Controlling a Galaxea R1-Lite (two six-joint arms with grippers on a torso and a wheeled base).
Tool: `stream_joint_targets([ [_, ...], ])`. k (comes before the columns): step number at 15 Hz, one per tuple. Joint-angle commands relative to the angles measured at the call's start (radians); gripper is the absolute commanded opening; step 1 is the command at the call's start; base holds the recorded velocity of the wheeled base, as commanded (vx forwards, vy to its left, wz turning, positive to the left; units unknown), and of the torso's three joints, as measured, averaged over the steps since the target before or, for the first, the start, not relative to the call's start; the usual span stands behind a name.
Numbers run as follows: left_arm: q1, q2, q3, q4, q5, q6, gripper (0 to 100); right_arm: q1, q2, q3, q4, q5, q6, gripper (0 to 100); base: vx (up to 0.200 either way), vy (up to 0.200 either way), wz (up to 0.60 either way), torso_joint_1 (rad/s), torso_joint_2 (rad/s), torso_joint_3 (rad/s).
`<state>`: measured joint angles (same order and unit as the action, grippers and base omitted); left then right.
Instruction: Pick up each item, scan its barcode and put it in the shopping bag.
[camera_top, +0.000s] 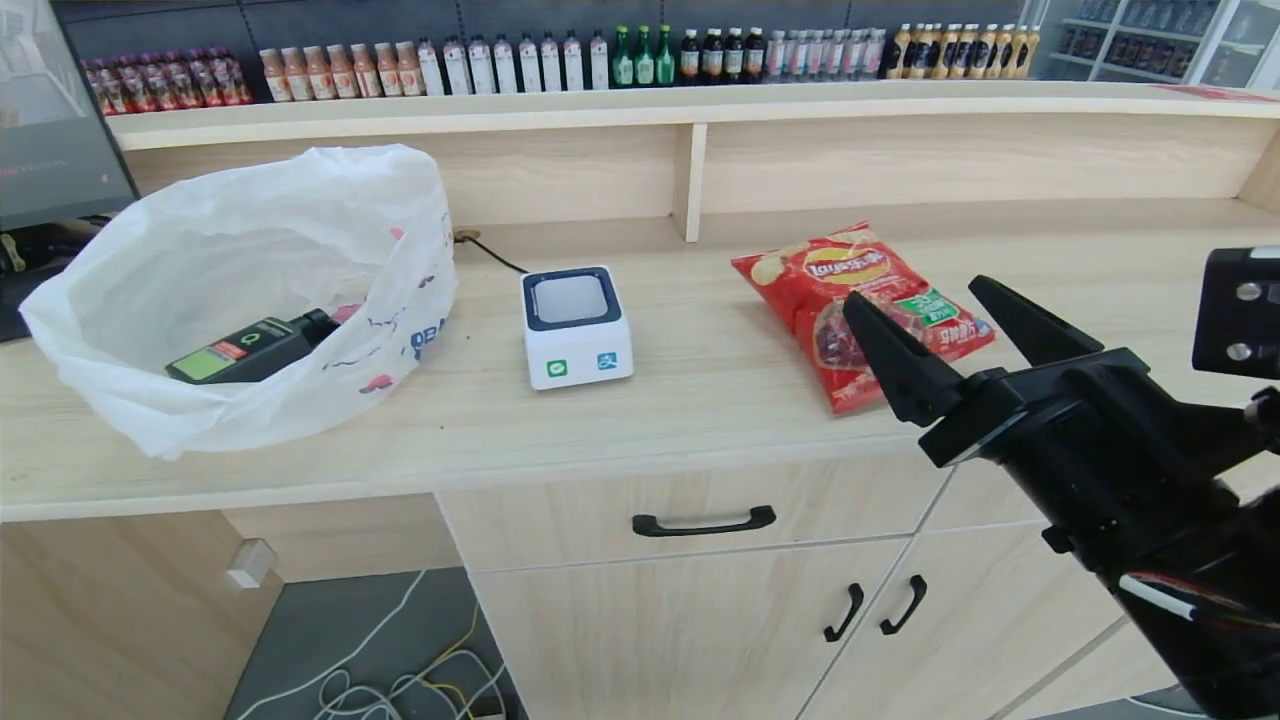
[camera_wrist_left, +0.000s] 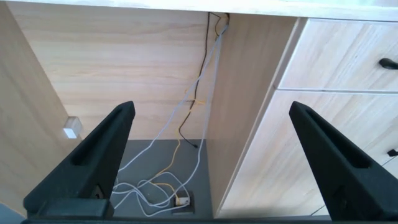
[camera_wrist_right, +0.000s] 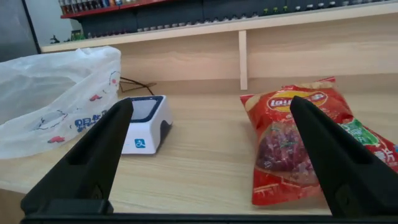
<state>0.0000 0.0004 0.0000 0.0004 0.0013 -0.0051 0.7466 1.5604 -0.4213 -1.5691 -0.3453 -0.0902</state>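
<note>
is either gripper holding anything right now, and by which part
Nothing is held. The right gripper is open by the chip bag, not closed on it; the left gripper is open and empty below the counter.

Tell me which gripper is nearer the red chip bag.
Right. The right gripper hovers just before the red chip bag, jaws open; the left gripper hangs below the counter, facing loose cables.
</note>
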Motion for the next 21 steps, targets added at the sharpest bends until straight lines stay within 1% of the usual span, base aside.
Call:
stream_joint_targets([
  [1,0.000,0.000,0.000,0.000,0.000,0.001,100,0.000,-0.003,-0.001,-0.002,0.000,-0.002,100,0.000,0.000,0.00,0.000,0.00,0.000],
  [6,0.000,0.000,0.000,0.000,0.000,0.001,100,0.002,-0.026,-0.013,-0.002,0.003,-0.013,100,0.000,0.000,0.00,0.000,0.00,0.000],
  [8,0.000,0.000,0.000,0.000,0.000,0.001,100,0.005,-0.043,-0.057,0.014,0.011,-0.022,100,0.000,0.000,0.00,0.000,0.00,0.000],
  [9,0.000,0.000,0.000,0.000,0.000,0.001,100,0.014,-0.059,-0.097,0.064,0.017,-0.026,100,0.000,0.000,0.00,0.000,0.00,0.000],
  [10,0.000,0.000,0.000,0.000,0.000,0.001,100,0.023,-0.094,-0.200,0.201,0.019,-0.034,100,0.000,0.000,0.00,0.000,0.00,0.000],
  [12,0.000,0.000,0.000,0.000,0.000,0.001,100,0.028,-0.155,-0.346,0.463,0.023,-0.033,100,0.000,0.000,0.00,0.000,0.00,0.000],
  [13,0.000,0.000,0.000,0.000,0.000,0.001,100,0.028,-0.178,-0.413,0.595,0.045,-0.029,100,0.000,0.000,0.00,0.000,0.00,0.000],
  [14,0.000,0.000,0.000,0.000,0.000,0.001,100,0.028,-0.186,-0.475,0.698,0.077,-0.026,100,0.000,0.000,0.00,0.000,0.00,0.000],
  [15,0.000,0.000,0.000,0.000,0.000,0.001,100,0.028,-0.189,-0.513,0.778,0.086,-0.009,100,0.000,0.000,0.00,0.000,0.00,0.000],
  [16,0.000,0.000,0.000,0.000,0.000,0.001,100,0.028,-0.188,-0.541,0.856,0.103,0.012,100,0.000,0.000,0.00,0.000,0.00,0.000],
  [17,0.000,0.000,0.000,0.000,-0.001,0.001,100,0.019,-0.189,-0.547,0.906,0.140,0.017,100,0.000,0.000,0.00,0.000,0.00,0.000],
  [18,-0.002,0.000,0.000,0.000,0.000,0.001,100,-0.026,-0.180,-0.570,0.951,0.198,0.020,100,0.000,0.000,0.00,0.000,0.00,0.000],
  [19,0.000,0.000,0.000,0.000,0.000,0.001,100,-0.112,-0.180,-0.611,1.043,0.227,0.001,100,0.000,0.000,0.00,0.000,0.00,0.000],
  [20,0.000,0.000,0.000,0.000,0.000,0.001,100,-0.142,-0.181,-0.659,1.160,0.238,-0.017,100,0.000,0.000,0.00,0.000,0.00,0.000],
  [21,0.000,0.000,0.000,0.000,0.000,0.001,100,-0.165,-0.175,-0.699,1.258,0.273,-0.022,100,0.000,0.000,0.00,0.000,0.00,0.000],
])
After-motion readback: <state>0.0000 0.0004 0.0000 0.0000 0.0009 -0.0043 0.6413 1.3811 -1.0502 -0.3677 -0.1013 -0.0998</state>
